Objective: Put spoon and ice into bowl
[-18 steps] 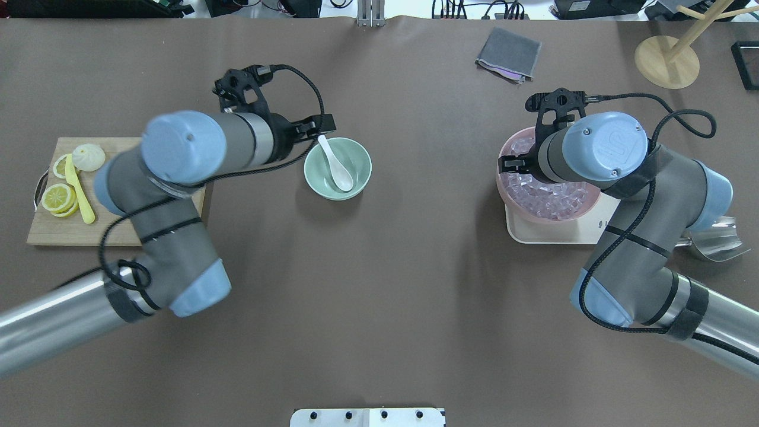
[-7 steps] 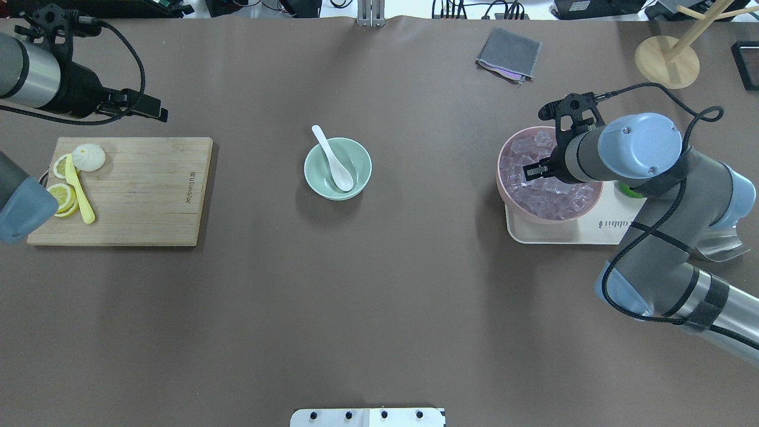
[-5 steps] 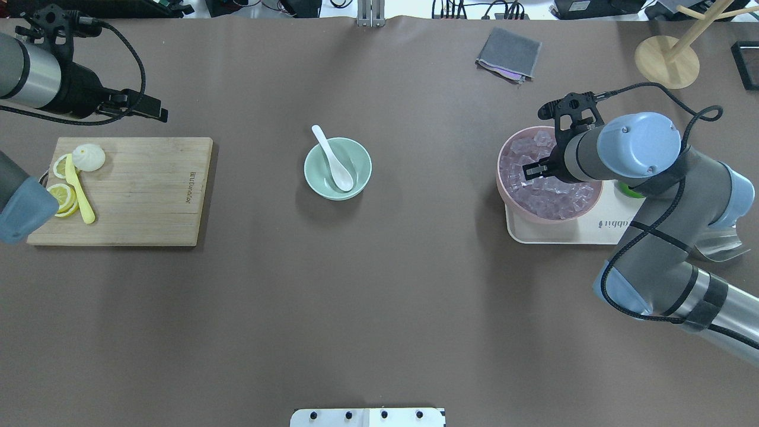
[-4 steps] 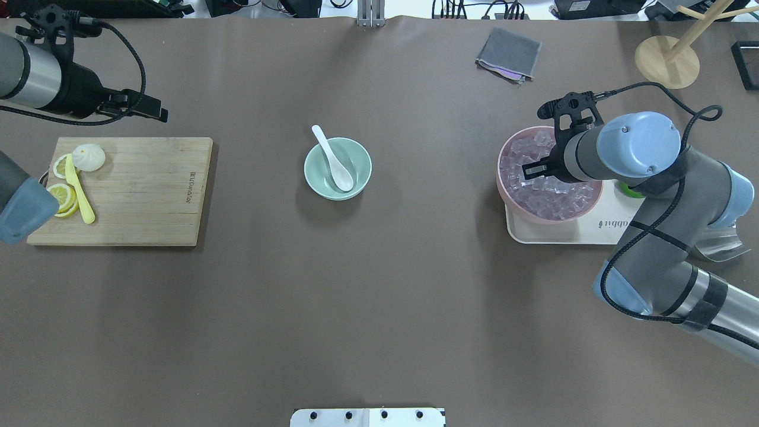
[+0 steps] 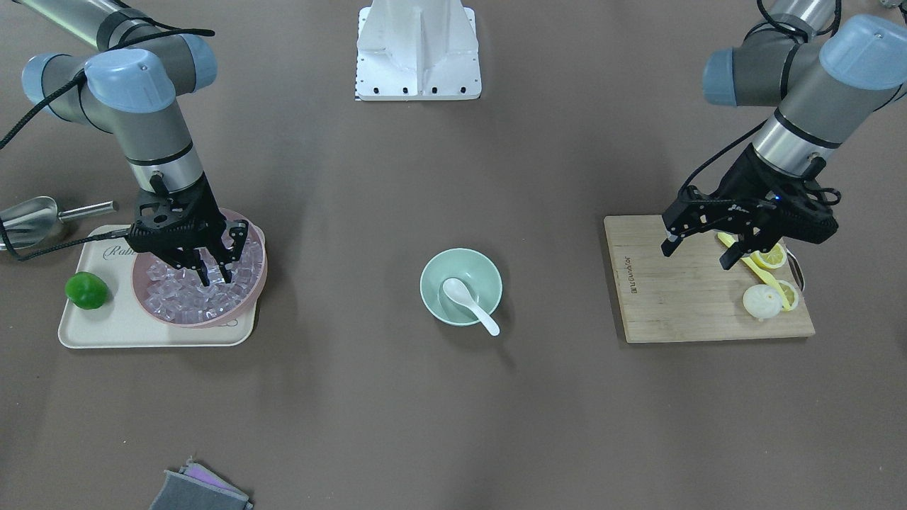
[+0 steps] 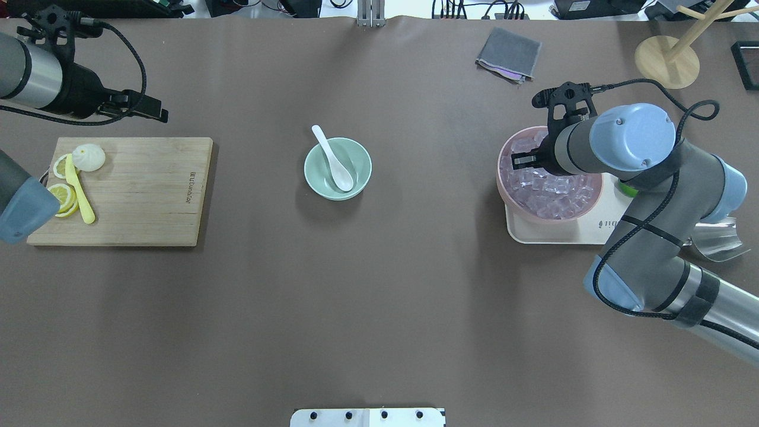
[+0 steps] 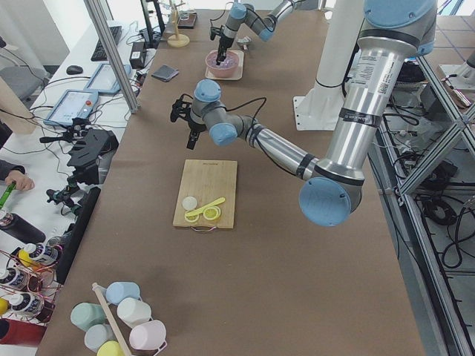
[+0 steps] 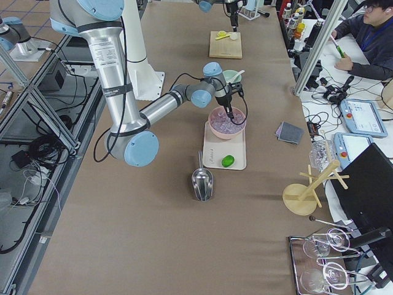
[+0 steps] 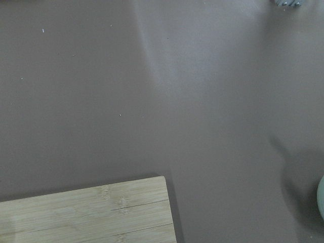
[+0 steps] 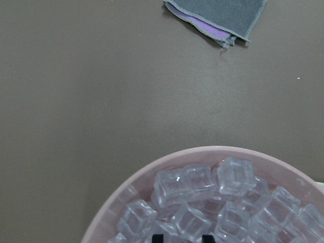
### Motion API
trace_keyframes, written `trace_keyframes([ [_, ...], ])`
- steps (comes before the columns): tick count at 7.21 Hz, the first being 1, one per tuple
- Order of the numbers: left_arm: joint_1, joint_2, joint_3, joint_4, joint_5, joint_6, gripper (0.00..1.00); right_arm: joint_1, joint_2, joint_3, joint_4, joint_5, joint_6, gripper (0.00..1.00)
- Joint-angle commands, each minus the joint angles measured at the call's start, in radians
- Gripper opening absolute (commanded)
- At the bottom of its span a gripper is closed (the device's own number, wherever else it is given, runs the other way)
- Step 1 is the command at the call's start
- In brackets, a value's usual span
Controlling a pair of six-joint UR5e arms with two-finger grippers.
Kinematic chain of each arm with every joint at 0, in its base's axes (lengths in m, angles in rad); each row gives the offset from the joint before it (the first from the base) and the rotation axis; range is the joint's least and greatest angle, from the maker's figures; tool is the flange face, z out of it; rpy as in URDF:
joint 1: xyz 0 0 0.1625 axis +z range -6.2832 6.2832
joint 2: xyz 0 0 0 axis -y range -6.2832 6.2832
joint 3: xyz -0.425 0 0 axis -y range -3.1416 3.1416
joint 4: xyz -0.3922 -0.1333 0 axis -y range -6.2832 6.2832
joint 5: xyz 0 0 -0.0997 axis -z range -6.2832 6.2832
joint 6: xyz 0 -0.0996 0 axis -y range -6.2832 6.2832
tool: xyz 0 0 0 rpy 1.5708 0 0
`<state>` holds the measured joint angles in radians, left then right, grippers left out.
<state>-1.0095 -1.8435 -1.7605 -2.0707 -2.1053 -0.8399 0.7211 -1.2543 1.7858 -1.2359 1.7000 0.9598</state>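
The white spoon [image 6: 335, 164] lies in the mint-green bowl [image 6: 362, 161] at the table's middle, with its handle over the far rim; both also show in the front view, the spoon [image 5: 469, 295] in the bowl [image 5: 489, 273]. The ice [image 6: 554, 193] fills the pink bowl [image 6: 504, 187]. My right gripper [image 5: 217, 275] has its fingertips down in the ice [image 5: 181, 301], with the jaws narrowed to about one cube's width, as if shut on a cube. Its fingertips [image 10: 158, 237] show at the bottom edge of the right wrist view. My left gripper [image 5: 698, 253] is open and empty above the cutting board [image 5: 680, 304].
The cutting board [image 6: 148, 196] holds lemon slices [image 6: 59, 198], a white bun [image 6: 89, 156] and a yellow utensil [image 6: 80, 193]. The pink bowl stands on a cream tray [image 5: 113, 329] with a lime [image 5: 86, 290]. A steel scoop [image 5: 28, 216], a grey cloth [image 6: 509, 54] and a wooden stand [image 6: 667, 62] lie at the edges.
My left gripper drew back from the spoon in the bowl to the far left. My right gripper stayed in the ice and narrowed its jaws.
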Motion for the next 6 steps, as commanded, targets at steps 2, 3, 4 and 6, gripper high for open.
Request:
trace_keyframes([
  [2, -0.157, -0.006, 0.016, 0.250, -0.089, 0.346, 0.99, -0.014, 0.117, -0.005, -0.110, 0.000, 0.184, 0.00],
  [3, -0.226, -0.010, 0.019, 0.371, -0.090, 0.524, 0.99, -0.037, 0.154, -0.006, -0.144, -0.008, 0.232, 0.00],
  [4, -0.291, -0.013, 0.022, 0.464, -0.087, 0.679, 0.99, -0.066, 0.186, -0.009, -0.163, -0.047, 0.278, 0.00],
  [6, -0.415, -0.010, 0.041, 0.652, -0.099, 0.949, 0.99, -0.112, 0.261, -0.060, -0.186, -0.121, 0.356, 0.00],
])
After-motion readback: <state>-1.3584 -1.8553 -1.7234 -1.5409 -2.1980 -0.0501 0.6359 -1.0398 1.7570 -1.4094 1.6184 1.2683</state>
